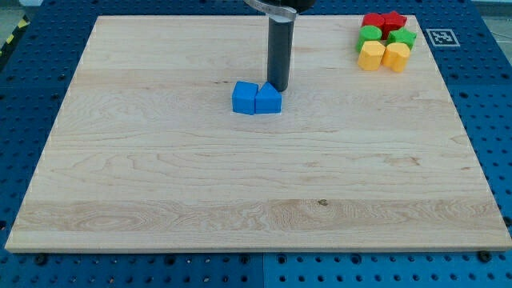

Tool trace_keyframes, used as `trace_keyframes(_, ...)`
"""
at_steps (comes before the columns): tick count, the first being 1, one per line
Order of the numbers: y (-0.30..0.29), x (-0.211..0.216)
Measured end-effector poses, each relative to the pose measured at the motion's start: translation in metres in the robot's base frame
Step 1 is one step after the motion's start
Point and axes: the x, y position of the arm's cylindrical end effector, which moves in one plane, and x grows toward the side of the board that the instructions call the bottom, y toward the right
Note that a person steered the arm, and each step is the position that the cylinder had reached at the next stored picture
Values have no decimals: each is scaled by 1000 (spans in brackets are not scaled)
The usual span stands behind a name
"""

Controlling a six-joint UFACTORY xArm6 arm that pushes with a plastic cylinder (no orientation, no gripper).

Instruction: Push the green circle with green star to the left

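The wooden board (256, 192) comes closest at the view's bottom, where its front edge runs nearly from side to side. It is pale, with long grain lines and one small dark knot in the lower middle. Most of it is bare. Under it lies a blue table (496, 120) full of little round holes, showing on all sides of the board. A strip with yellow and black stripes (14, 34) peeks in at the view's top left. A small black and white tag (441, 37) sits just off the board's top right corner.

Near the middle, a bit toward the view's top, two blue blocks touch side by side. The left one is a blue cube (245, 98). The right blue block (269, 99) has a pointed top, like a little house, though I cannot be sure of its shape from here.

My tip (277, 87) is at the end of a straight dark rod that comes down from the view's top. It has no jaws, so it holds nothing. It stands just behind the right blue block, so close it may be touching.

Far off in the view's top right corner sits a tight bunch of blocks. The green circle (369, 34) and the green star (402, 38) are in the middle row, side by side. Two red blocks (382, 22) are behind them. Two yellow blocks (383, 56) are in front. My tip is well apart from this bunch.
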Motion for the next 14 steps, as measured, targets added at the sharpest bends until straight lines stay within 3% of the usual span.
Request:
trace_keyframes(12, 22, 10)
trace_keyframes(14, 103, 11)
